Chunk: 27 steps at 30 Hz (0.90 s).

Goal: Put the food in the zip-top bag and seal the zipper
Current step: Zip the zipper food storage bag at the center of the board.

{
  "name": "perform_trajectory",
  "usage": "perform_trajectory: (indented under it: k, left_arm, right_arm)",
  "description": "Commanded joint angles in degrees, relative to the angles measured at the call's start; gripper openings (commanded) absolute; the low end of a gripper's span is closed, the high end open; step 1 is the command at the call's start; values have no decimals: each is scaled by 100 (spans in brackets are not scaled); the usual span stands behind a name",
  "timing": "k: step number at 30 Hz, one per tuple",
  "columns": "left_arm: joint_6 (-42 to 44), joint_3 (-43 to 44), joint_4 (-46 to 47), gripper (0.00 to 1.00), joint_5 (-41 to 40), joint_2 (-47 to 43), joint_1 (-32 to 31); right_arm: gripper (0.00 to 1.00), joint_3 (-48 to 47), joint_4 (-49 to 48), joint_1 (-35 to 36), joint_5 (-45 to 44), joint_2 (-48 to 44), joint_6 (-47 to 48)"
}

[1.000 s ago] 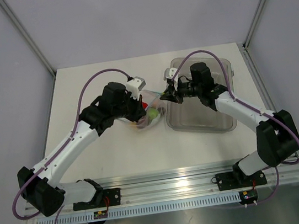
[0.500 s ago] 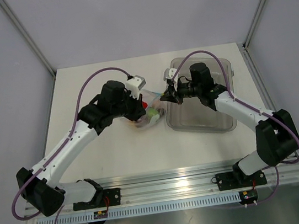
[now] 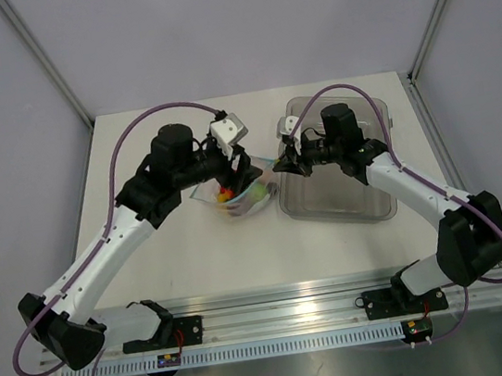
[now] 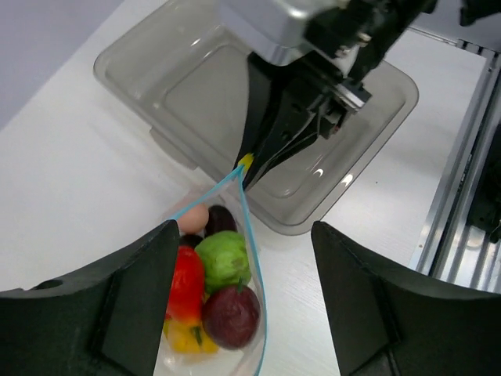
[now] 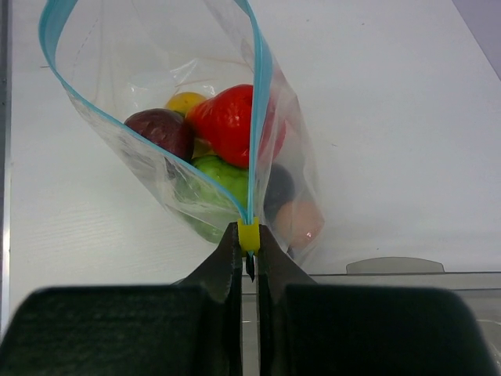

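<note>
- White tabletop (image 3: 187, 262) inside pale walls; two black arms meet over its middle.
- Small clear, crinkly zip-top bag (image 5: 156, 70): on the table just left of the grey translucent rectangular bin (image 3: 356, 201), between the two claws. Its mouth gapes.
- Small toy fruits and vegetables (image 4: 186, 286): red, green, yellow, pink and dark purple pieces, all heaped in the bag's bottom. None shows loose on the table.
- Thin light-blue zipper strip (image 5: 252, 188): its two halves stand apart and join only at the small yellow slider tab (image 5: 249, 233), so the seal is not yet made.
- Handling, as a judgement: the film looks thin, limp and slick, so it would crumple or slip in a pinch. The load seems light, yet round pieces may roll and shift the bag. The firmer blue strip, at the mouth's end opposite the tab, is the better hold. It would keep the edge taut while the tab is drawn along.
- Right claw (image 5: 249, 251): jaws closed tight on the yellow slider tab, touching nothing else.
- Left claw (image 4: 244, 235): fingers spread wide above the bag's mouth, gripping nothing.
</note>
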<state>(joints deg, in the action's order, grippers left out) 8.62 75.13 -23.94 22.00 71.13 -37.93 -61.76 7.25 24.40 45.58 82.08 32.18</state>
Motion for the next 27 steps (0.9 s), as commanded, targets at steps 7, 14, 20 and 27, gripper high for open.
perform_trajectory:
  k: [7, 14, 20, 27]
  left_arm:
    - [1396, -254, 1174, 65, 1350, 532, -39]
    - [1510, 1, 963, 62, 1378, 1033, -74]
    - [1598, 28, 857, 43, 1219, 1227, -91]
    - [1766, 72, 496, 0, 1245, 1298, -91]
  right_arm:
    - [0, -363, 347, -41, 284, -246, 226]
    - [0, -460, 611, -41, 399, -272, 367]
    - [0, -487, 708, -50, 381, -289, 429]
    - [9, -65, -291, -269, 759, -386, -368]
